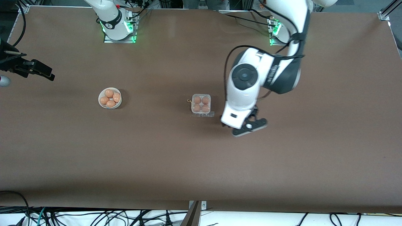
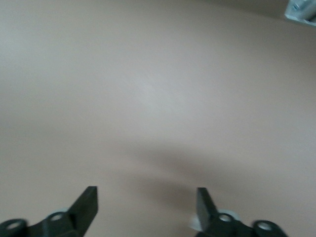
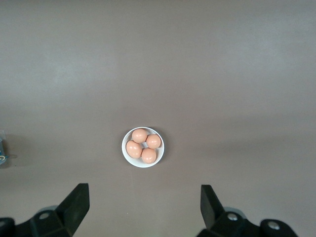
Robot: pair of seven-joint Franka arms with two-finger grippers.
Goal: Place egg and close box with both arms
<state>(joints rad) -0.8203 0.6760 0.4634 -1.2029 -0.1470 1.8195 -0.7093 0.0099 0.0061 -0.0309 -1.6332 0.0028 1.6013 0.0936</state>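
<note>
Front view: left gripper [image 1: 249, 127] raised beside box [image 1: 201, 104], spread.

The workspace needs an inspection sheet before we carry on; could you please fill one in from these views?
Surface: brown table, bare apart from the items below.
Job's things: box mid-table, four eggs in its cells; whether the lid is shut cannot be told. White bowl with four eggs, toward the right arm's end.
Clutter: nothing seen.
Grippers: left gripper open, empty, over bare table beside the box. Right gripper open, empty, high over the bowl.
Cables: black cables along the table's near edge.
Surroundings: arm bases with green lights.
</note>
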